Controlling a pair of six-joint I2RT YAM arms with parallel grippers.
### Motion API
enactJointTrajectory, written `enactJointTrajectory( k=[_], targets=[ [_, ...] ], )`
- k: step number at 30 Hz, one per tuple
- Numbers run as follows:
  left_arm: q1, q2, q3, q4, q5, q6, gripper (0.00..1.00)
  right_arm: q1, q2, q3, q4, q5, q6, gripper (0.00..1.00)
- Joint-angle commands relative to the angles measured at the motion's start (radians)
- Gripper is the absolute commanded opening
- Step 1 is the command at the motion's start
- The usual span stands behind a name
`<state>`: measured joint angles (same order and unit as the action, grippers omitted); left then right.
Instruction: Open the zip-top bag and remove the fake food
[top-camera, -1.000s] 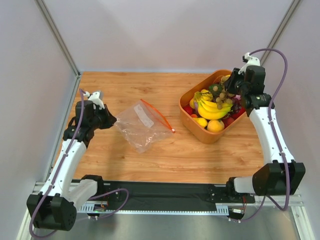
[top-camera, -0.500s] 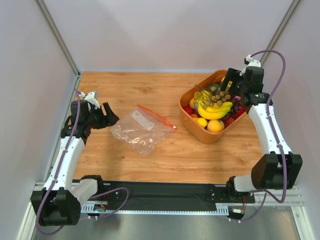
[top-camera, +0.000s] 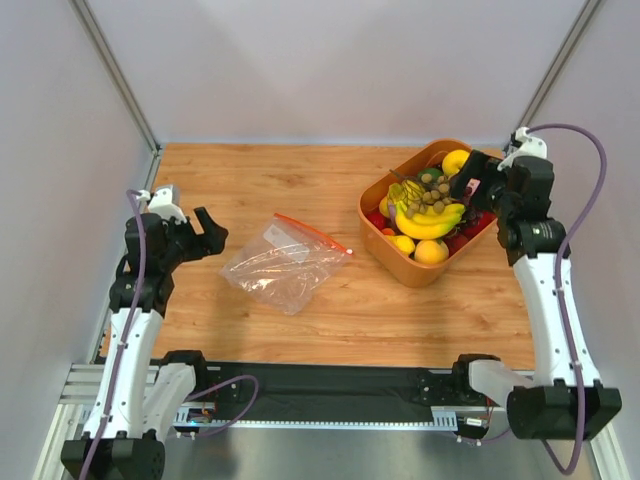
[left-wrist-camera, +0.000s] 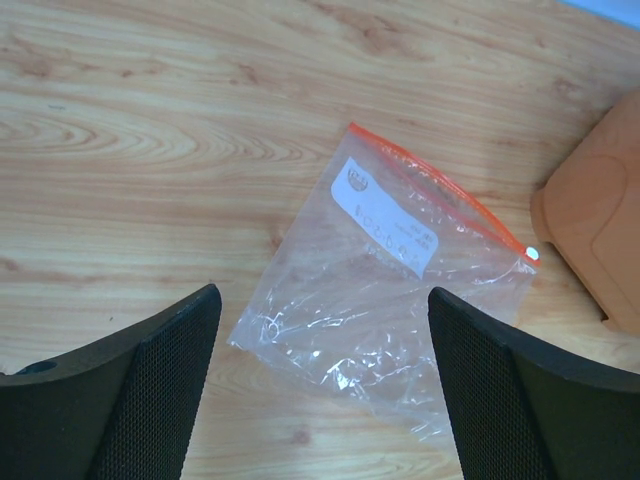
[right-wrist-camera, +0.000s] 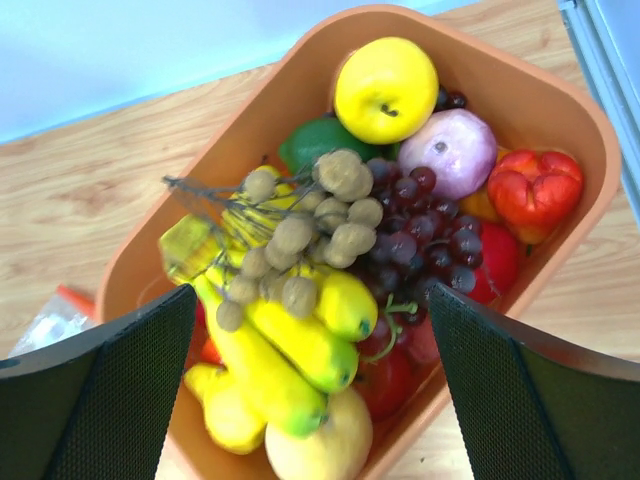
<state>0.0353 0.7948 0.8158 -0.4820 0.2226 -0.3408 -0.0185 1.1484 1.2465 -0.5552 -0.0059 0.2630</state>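
Note:
The zip-top bag (top-camera: 285, 263) lies flat and crinkled on the wooden table, its red-orange zip strip (left-wrist-camera: 440, 196) along the far right edge; I see nothing inside it. My left gripper (top-camera: 211, 235) is open, to the left of the bag and apart from it; in the left wrist view the gripper (left-wrist-camera: 322, 305) frames the bag's (left-wrist-camera: 400, 290) near corner. The fake food sits in the orange bin (top-camera: 375, 195): a yellow banana bunch (right-wrist-camera: 285, 355) with a tan-brown ball cluster (right-wrist-camera: 300, 235) on top. My right gripper (top-camera: 474, 186) hangs open above the bin, holding nothing.
The bin (right-wrist-camera: 560, 100) also holds a yellow apple (right-wrist-camera: 385, 88), dark purple grapes (right-wrist-camera: 430, 225), a purple onion (right-wrist-camera: 460, 150), a red pepper (right-wrist-camera: 535, 190) and more round fruit. Grey walls close in both sides and the back. A black rail (top-camera: 330, 385) runs along the near edge.
Both grippers opened. The left one let go of the bag and drew back left; the bag settled flat. The right one released the tan cluster onto the bananas and backed away to the right.

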Motion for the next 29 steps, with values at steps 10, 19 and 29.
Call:
enactJointTrajectory(
  k=[10, 19, 29],
  targets=[
    [0.006, -0.166, -0.049, 0.117, 0.050, 0.031, 0.92, 0.014, -0.436, -0.238, -0.037, -0.173, 0.050, 1.00],
    [0.006, -0.247, -0.075, 0.144, 0.041, 0.043, 0.95, 0.014, -0.569, -0.312, -0.058, -0.198, 0.050, 1.00],
    [0.006, -0.240, -0.072, 0.137, 0.052, 0.046, 0.93, 0.014, -0.572, -0.308, -0.089, -0.190, 0.018, 1.00]
  ],
)
